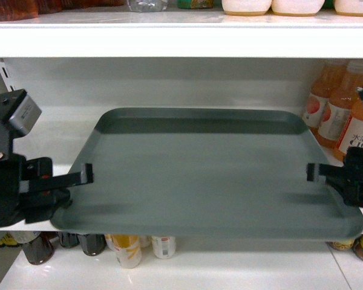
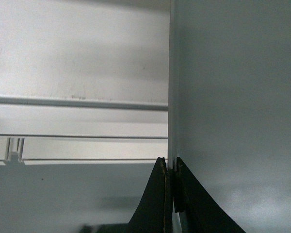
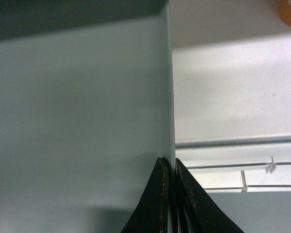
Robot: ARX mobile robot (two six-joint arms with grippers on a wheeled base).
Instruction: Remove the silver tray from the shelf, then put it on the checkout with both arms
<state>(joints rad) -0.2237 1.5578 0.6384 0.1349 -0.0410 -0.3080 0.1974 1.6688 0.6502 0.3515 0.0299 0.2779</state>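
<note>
Two black robot arms hold one item between them. Largest in view is the glossy white metal shelf board (image 1: 60, 136) with its white back panel; above it a second white shelf carries jars and tubs. On the shelf lies the large flat grey-green silver tray (image 1: 199, 175) with rounded corners and a low rim, its front edge jutting past the shelf's front. Whether it has lifted clear of the board cannot be told.

Left gripper (image 1: 85, 175) is clamped on the tray's left rim; the left wrist view shows both fingers pinching the thin edge. Right gripper (image 1: 314, 172) is likewise clamped on the right rim, confirmed in the right wrist view.

Progress, as judged: both grasps are made, removal from the shelf is at most begun, and the carry and placing on the checkout remain. No checkout is in view.

Obstructions: orange drink bottles (image 1: 336, 112) stand close behind the right gripper; the upper shelf limits lifting height. Smaller bottles and cans (image 1: 127, 248) sit on the shelf below.
</note>
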